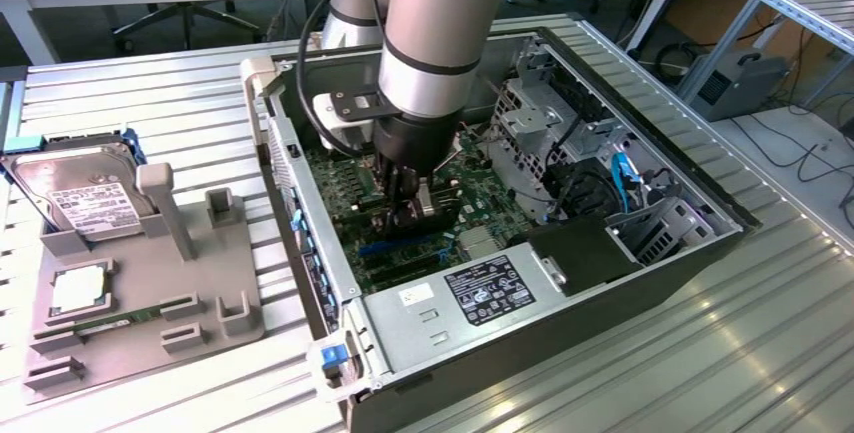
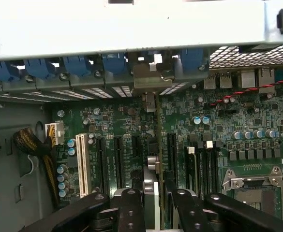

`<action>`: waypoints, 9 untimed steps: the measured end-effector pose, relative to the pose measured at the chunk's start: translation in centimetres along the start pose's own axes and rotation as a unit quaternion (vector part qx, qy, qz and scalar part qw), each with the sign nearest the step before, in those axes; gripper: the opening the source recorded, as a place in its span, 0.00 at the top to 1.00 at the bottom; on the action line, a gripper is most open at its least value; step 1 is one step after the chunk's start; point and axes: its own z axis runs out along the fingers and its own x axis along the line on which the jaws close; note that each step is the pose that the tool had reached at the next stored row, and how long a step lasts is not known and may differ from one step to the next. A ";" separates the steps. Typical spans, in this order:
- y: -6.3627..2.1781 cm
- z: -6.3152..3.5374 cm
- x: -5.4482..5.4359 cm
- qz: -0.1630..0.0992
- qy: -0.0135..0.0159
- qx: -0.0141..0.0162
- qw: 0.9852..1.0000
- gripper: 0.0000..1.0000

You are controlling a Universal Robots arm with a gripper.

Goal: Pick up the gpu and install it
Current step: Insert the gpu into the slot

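While the gripper (image 1: 416, 215) reaches down inside the open case (image 1: 694, 253), its fingers (image 2: 131, 208) are partly closed on the gpu (image 2: 152, 145), which shows edge-on in the wrist view as a thin upright card running away from the fingers toward the rear slot wall. The card's long axis lies along the expansion slots (image 2: 117, 159) on the motherboard (image 2: 218, 130), with its metal bracket (image 2: 151, 79) at the far end against the row of blue slot clips (image 2: 76, 65). I judge the card to be at or just above its slot, though how deep it sits cannot be told. Close by stand a white slot (image 2: 81, 164), capacitors (image 2: 64, 179) and the CPU socket (image 2: 255, 186). Outside the case, a grey holder (image 1: 147, 283) on the exterior view's left carries a hard drive (image 1: 83, 198).
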 end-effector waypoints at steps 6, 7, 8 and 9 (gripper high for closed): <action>0.01 -0.28 0.0 0.000 0.000 0.000 1.000 0.73; -0.01 -0.28 0.0 0.000 0.000 0.000 1.000 0.73; -0.05 -0.29 0.0 0.000 0.000 0.000 1.000 0.73; -0.13 -0.30 0.0 0.000 0.000 0.000 1.000 0.73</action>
